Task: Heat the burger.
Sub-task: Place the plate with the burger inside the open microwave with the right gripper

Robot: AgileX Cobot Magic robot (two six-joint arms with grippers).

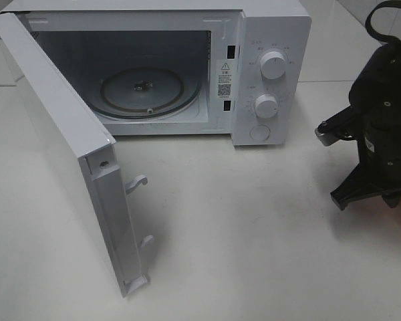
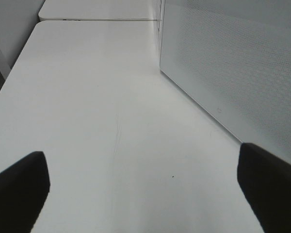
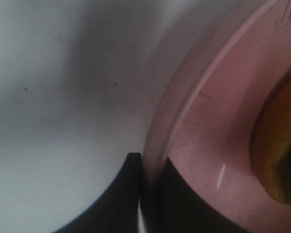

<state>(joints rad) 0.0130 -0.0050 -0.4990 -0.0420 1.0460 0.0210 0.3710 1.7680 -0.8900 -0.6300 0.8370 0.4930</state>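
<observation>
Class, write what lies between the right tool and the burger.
Only bare pink plate, its rim gripped by the right tool; seen in right wrist view.

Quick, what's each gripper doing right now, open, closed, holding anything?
Left gripper: jaws open, holding nothing.
Right gripper: jaws shut on the rim of the pink plate carrying the burger.
</observation>
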